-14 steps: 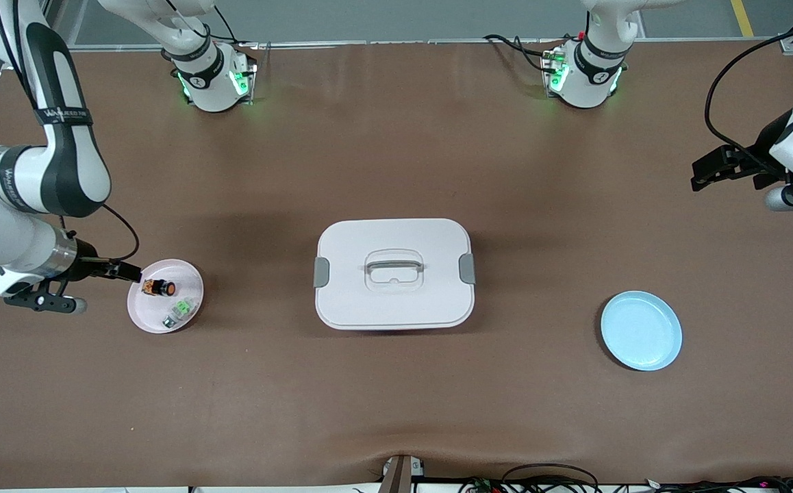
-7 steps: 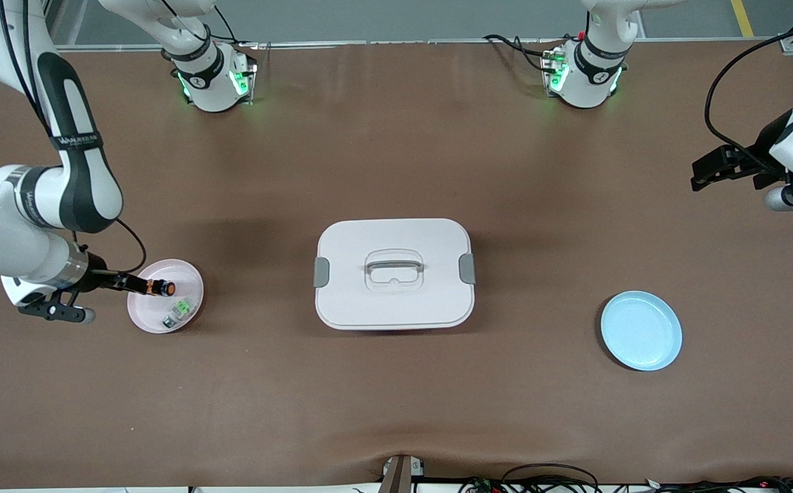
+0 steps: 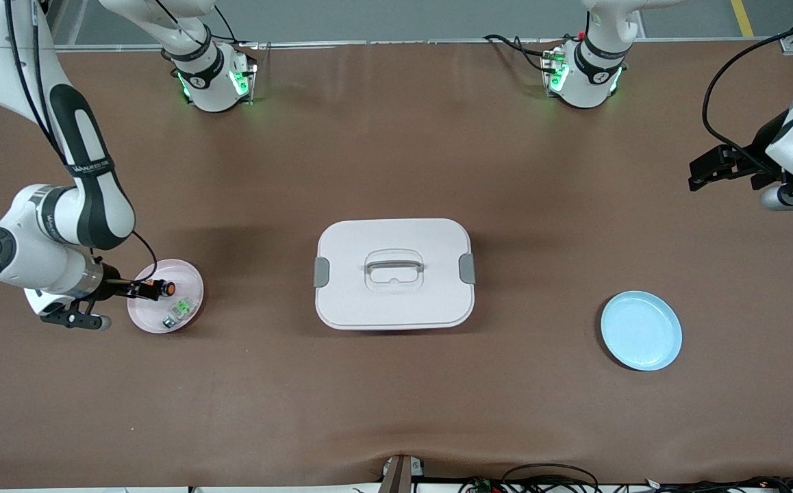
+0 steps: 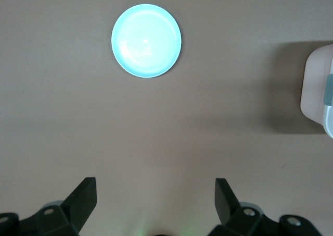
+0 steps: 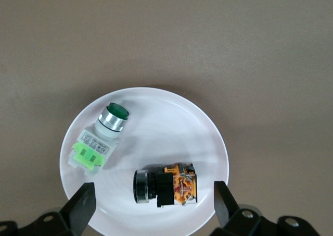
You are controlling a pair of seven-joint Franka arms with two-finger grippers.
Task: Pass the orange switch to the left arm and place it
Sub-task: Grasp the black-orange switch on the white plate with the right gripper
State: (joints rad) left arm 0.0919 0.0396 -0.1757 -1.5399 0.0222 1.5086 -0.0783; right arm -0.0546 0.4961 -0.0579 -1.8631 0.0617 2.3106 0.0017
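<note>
The orange switch (image 3: 161, 287) lies on its side on a small pink plate (image 3: 147, 316) toward the right arm's end of the table. In the right wrist view the switch (image 5: 166, 186) shows a black body and orange rear part on the plate (image 5: 166, 116). My right gripper (image 3: 153, 290) is open low over the plate, and its fingers are still above the switch, not yet down on either side of it (image 5: 154, 194). My left gripper (image 3: 702, 174) is open and empty, and waits high over the left arm's end of the table (image 4: 154, 188). The white box (image 3: 394, 274) stands mid-table.
A small green and clear component (image 3: 177, 311) lies on the pink plate beside the switch, also in the right wrist view (image 5: 99, 137). An empty blue plate (image 3: 641, 331) sits toward the left arm's end, also in the left wrist view (image 4: 146, 40). The box's corner (image 4: 318, 90) shows there too.
My right gripper has come down toward the pink plate and is still above the orange switch. The left arm has barely moved.
</note>
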